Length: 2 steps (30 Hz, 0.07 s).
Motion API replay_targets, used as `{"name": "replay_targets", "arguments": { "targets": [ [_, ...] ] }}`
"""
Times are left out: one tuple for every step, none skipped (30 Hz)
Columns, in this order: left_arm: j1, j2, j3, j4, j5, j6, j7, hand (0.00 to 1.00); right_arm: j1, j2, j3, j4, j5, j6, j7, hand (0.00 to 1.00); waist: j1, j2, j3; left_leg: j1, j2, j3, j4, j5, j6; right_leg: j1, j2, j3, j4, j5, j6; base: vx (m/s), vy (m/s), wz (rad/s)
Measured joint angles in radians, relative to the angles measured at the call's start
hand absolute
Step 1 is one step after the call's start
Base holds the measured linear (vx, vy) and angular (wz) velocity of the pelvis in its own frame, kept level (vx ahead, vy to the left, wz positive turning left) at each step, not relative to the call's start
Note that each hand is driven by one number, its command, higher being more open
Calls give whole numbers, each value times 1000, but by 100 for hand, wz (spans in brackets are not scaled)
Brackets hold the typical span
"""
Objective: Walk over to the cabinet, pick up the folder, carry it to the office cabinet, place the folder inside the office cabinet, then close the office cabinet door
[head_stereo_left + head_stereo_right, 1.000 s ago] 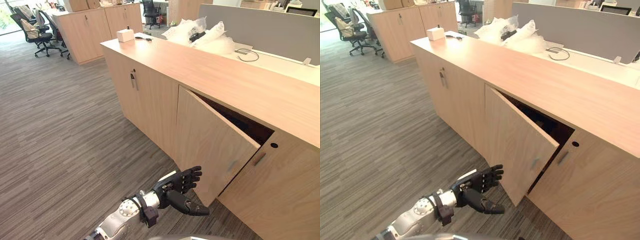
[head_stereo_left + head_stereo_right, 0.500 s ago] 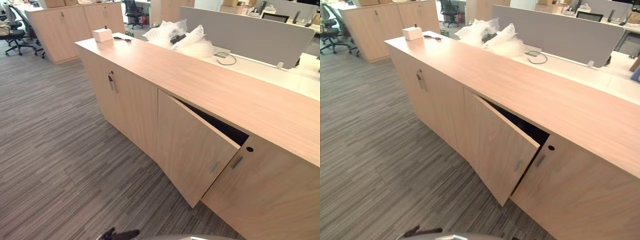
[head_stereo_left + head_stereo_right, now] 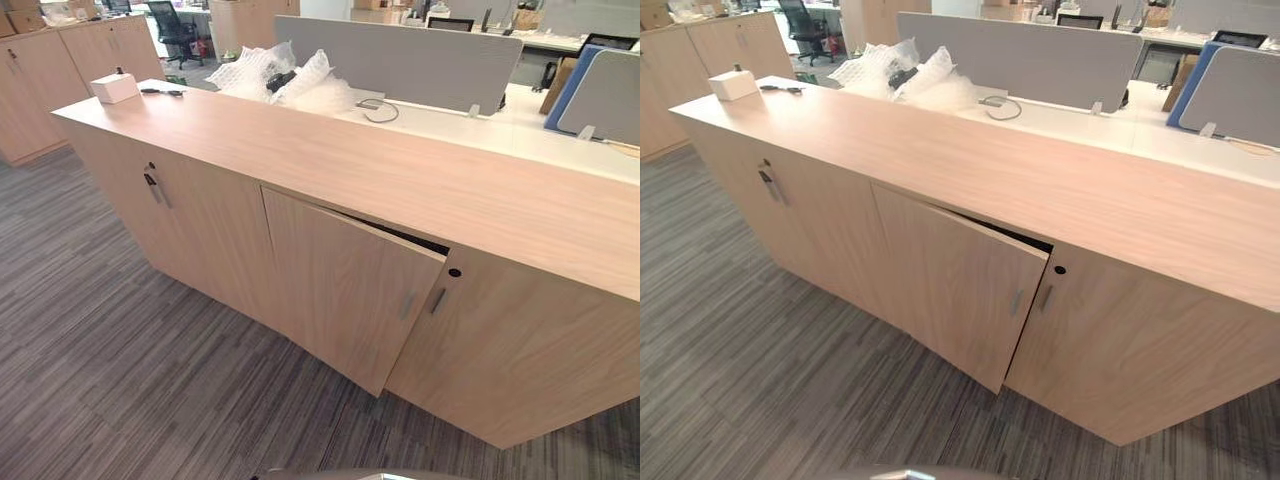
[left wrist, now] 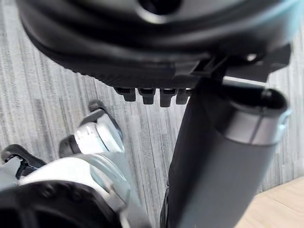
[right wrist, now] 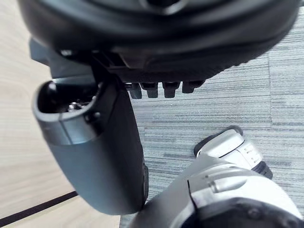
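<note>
Office cabinet door (image 3: 340, 285) ajar, a narrow dark gap along its handle edge, set in long wooden cabinet (image 3: 400, 170) on grey carpet (image 3: 100, 350); folder's place impossible to tell; left hand (image 4: 142, 47) and right hand (image 5: 166, 42) relaxed, empty, above carpet.

office cabinet (image 3: 400, 170) light wood grain | carpet (image 3: 100, 380) grey, striped | box (image 3: 114, 88) white | partition (image 3: 400, 60) grey | panel (image 3: 612, 95) blue

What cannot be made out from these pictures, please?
Cabinet interior, eye views: the nearly shut door hides it, so whether the folder is inside is unclear.
Dark item by the white box, eye views: too small.
Dark thing in the bubble wrap: mostly covered.
</note>
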Motion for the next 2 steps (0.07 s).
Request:
{"name": "replay_targets", "arguments": {
  "targets": [
    [-6,0,-6,-6,2,-1,1,100,3,0,0,0,0,0,0,100,0,0,-9,7,-4,5,-25,13,4,-5,-7,0,0,0,1,114,42,-20],
    [-24,1,-26,-20,12,-4,8,100,5,-2,0,-2,0,0,0,100,-5,1,-20,22,-8,9,-68,30,5,-9,-14,-3,-2,-2,3,80,22,-7]
  ]
}}
